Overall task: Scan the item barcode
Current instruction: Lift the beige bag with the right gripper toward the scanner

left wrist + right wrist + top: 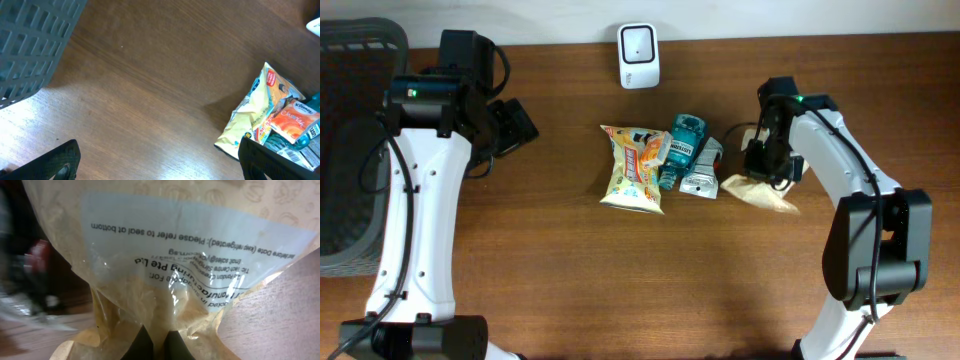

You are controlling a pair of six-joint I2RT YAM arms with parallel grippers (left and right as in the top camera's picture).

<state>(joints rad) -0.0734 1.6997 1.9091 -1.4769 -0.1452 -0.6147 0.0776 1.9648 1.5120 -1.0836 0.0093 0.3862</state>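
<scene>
A tan plastic bag with a pale printed label lies right of the item pile, and my right gripper is shut on its middle. In the right wrist view the bag fills the frame, its film pinched between the two dark fingertips of the right gripper. The white scanner stands at the table's back edge, apart from both arms. My left gripper hovers at the left, open and holding nothing; in its own view the left gripper shows wide-spread fingers over bare wood.
A yellow snack bag, a teal bottle and a silver packet lie together in the middle. A dark mesh basket fills the far left edge. The snack bag sits right of the left gripper.
</scene>
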